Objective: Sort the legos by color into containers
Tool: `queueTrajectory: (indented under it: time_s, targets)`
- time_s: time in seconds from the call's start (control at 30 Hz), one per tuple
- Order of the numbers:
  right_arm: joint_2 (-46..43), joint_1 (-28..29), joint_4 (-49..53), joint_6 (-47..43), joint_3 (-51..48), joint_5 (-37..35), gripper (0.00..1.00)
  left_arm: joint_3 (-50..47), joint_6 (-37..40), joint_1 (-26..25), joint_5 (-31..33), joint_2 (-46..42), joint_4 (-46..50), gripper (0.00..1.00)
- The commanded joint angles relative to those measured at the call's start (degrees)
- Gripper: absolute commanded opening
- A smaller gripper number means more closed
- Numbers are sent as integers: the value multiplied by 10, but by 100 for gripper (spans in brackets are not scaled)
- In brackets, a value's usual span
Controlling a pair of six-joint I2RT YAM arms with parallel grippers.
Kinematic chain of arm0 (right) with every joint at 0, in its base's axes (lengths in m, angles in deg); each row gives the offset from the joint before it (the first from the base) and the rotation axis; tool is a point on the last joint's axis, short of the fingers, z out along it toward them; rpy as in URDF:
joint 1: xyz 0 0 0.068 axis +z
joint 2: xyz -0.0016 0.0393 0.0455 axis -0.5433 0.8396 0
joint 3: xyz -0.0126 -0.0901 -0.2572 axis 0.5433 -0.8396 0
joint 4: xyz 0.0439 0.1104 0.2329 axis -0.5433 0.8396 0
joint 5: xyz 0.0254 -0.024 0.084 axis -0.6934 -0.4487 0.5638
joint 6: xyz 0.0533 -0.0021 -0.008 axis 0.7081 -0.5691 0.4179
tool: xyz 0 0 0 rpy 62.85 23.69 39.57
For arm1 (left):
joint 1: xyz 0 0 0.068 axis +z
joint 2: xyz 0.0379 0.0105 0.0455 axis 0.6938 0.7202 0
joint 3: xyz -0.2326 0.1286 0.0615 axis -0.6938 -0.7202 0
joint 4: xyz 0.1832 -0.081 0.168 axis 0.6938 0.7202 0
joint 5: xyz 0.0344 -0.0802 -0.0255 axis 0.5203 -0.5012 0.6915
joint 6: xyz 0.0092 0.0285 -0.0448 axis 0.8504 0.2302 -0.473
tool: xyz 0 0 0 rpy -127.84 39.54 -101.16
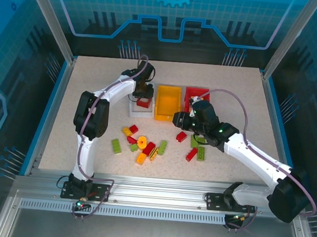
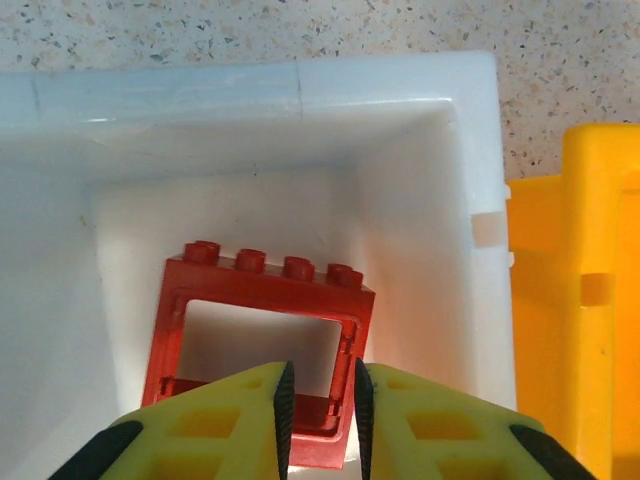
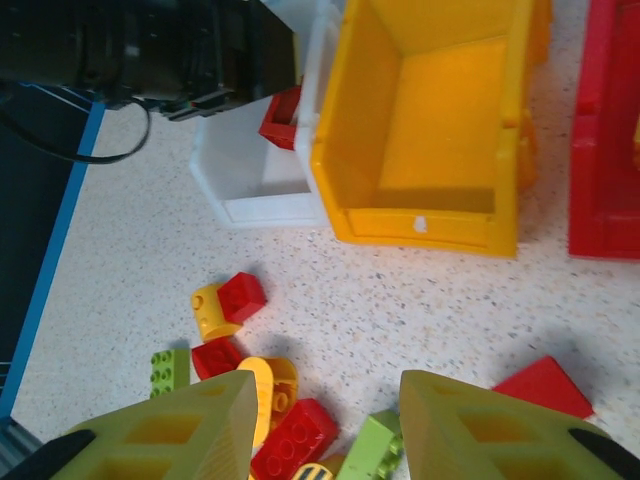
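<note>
Our left fingers (image 2: 240, 420), nearly shut, have let go of a red frame brick (image 2: 265, 290) inside the white bin (image 2: 420, 200); our right fingers (image 3: 180, 430) gape empty over loose bricks (image 3: 300, 430) on the worktop (image 3: 150, 250). Next, we judge: withdraw, then another pick.

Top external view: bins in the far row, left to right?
white bin, where the left gripper has let go of a red frame brick → yellow-orange bin → red bin
</note>
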Motion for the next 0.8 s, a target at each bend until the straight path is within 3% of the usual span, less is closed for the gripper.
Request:
queueTrajectory:
  time_s: [0.0,0.2,0.33,0.57,0.77]
  targets:
    - [-27,-9,26,7,-9,-11,43,9,7,2,13,-42,21,27]
    - [-64,-27,69,-1,-9,-33,43,-21,0,-13,44,-109,7,31]
    - [-84,-47,112,-1,-9,-50,43,-63,-17,-29,42,-187,-17,40]
    - [-98,-68,217,11,10,-76,43,-187,-49,-93,-21,-365,-86,57]
    - [-127,-72,256,23,4,-98,44,-287,-85,-165,-78,-489,-110,64]
